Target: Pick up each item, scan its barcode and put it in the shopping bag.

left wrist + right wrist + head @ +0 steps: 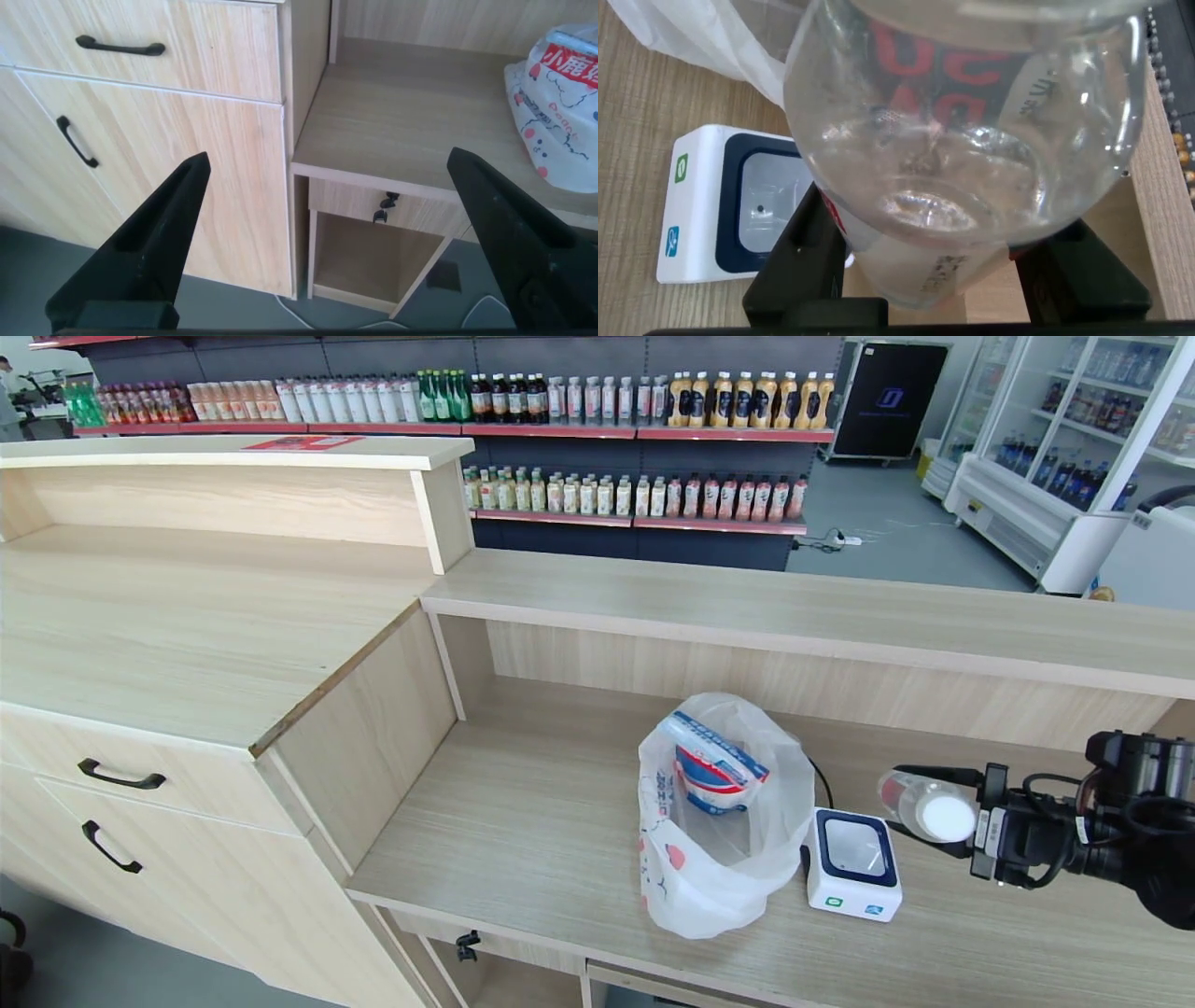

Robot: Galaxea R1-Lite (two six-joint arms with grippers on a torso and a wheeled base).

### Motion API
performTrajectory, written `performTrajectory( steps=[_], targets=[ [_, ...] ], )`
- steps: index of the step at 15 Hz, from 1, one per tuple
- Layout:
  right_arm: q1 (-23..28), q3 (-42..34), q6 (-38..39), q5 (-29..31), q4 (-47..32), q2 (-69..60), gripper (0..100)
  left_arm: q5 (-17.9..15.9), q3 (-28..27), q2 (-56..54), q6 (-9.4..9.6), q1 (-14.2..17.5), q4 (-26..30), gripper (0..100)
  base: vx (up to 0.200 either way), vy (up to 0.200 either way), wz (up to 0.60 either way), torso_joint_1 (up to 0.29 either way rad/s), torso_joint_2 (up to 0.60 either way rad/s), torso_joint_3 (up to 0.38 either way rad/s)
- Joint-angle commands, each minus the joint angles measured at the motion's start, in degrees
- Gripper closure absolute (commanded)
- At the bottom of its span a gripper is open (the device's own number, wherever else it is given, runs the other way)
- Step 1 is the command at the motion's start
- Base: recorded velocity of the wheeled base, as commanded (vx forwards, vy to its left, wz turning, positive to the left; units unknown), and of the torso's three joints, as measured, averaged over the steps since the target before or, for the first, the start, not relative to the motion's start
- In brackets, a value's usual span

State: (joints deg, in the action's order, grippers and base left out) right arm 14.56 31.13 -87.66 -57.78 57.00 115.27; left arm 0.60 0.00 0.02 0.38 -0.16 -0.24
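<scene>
Grips a clear bottle [934,810] sideways in the right gripper [904,800], forearm level, just right of the scanner [852,861] and raised above it. Holds the left gripper [327,238] spread wide and empty, well to the scanner's left and higher.

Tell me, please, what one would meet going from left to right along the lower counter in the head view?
The shopping bag → the barcode scanner → the bottle, held in the right end effector.
</scene>
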Motion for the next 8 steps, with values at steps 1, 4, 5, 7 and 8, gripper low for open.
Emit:
performTrajectory(
  steps=[1,4,5,7,8],
  targets=[
    [-0.1,-0.1,-0.3,0.0,0.0,0.1,100,0.0,0.0,0.0,-0.03,0.0,0.0,0,0.000,0.000,0.00,0.000,0.00,0.000],
    [-0.1,0.0,-1.1,-0.8,0.0,0.3,100,0.0,0.0,0.0,-0.03,0.0,0.0,0,0.000,0.000,0.00,0.000,0.00,0.000],
    [-0.2,0.0,-1.2,-0.8,-0.1,0.3,100,0.0,0.0,0.0,0.06,0.0,0.0,0,0.000,0.000,0.00,0.000,0.00,0.000],
    [-0.7,-0.1,-1.2,-0.8,0.0,0.0,100,0.0,0.0,0.0,0.06,0.0,0.0,0,0.000,0.000,0.00,0.000,0.00,0.000],
    [-0.7,0.0,-1.3,-0.8,0.0,0.0,100,0.0,0.0,0.0,0.06,0.0,0.0,0,0.000,0.000,0.00,0.000,0.00,0.000]
  ],
)
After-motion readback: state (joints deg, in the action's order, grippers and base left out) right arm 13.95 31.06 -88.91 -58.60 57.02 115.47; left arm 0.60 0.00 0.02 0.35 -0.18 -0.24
